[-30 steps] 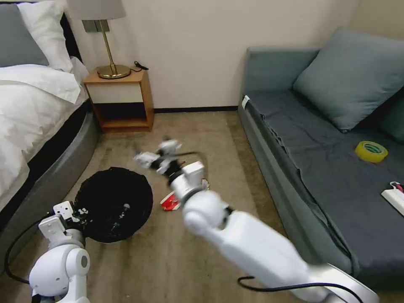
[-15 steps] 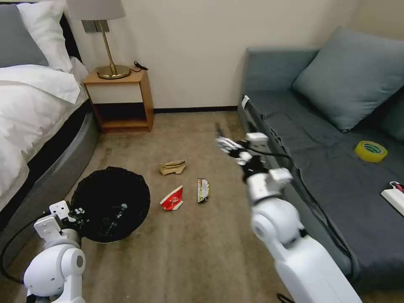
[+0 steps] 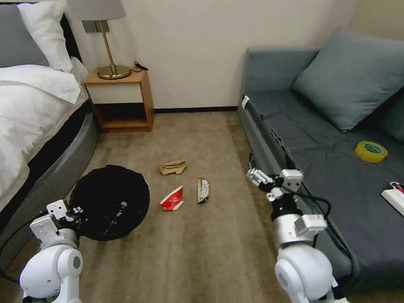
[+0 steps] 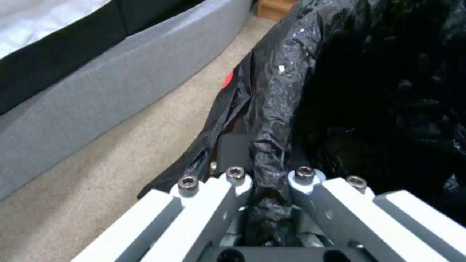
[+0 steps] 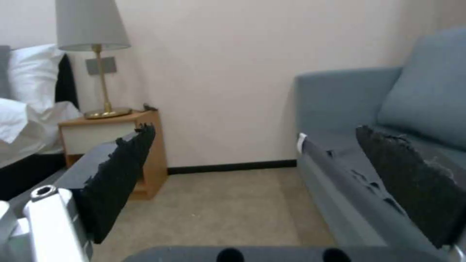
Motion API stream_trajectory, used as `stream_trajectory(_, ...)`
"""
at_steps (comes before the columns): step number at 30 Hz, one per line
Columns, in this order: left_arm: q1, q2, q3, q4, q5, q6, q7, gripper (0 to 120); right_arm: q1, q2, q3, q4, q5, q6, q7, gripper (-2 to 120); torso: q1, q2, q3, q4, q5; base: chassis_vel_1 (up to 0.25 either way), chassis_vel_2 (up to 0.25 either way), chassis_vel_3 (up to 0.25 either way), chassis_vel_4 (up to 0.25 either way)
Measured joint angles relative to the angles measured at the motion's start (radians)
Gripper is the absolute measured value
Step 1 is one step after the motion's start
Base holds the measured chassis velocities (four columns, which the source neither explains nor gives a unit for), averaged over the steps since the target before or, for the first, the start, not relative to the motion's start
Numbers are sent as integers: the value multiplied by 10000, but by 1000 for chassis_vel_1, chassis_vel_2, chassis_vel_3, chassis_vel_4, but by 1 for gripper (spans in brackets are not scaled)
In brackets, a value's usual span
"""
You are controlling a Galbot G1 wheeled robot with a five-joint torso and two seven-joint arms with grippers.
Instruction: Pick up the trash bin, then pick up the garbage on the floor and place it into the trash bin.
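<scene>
Up close, the left end effector (image 4: 269, 182) is clamping the bin (image 3: 110, 202) liner's rim; right end effector (image 3: 256, 176) is gaping empty by the sofa (image 3: 294, 139) edge.

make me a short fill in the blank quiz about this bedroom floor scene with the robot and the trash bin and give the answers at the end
1. The left pincer is shut on the ____ plastic liner at the rim of the trash bin.
2. The right pincer hangs open next to the ____.
3. The red-and-white carton lies between the trash bin and the ____.
4. The crumpled paper bag lies on the ____.

Missing words: black; sofa; snack wrapper; carpet
</scene>
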Motion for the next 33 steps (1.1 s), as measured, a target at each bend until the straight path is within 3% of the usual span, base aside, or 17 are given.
stream_trajectory(33,-26,-90,-84,141,4,-112,-5,3,401,11,-677,-622,-48,189,97,100,1,0,2,0,0,-143,141,148,-144)
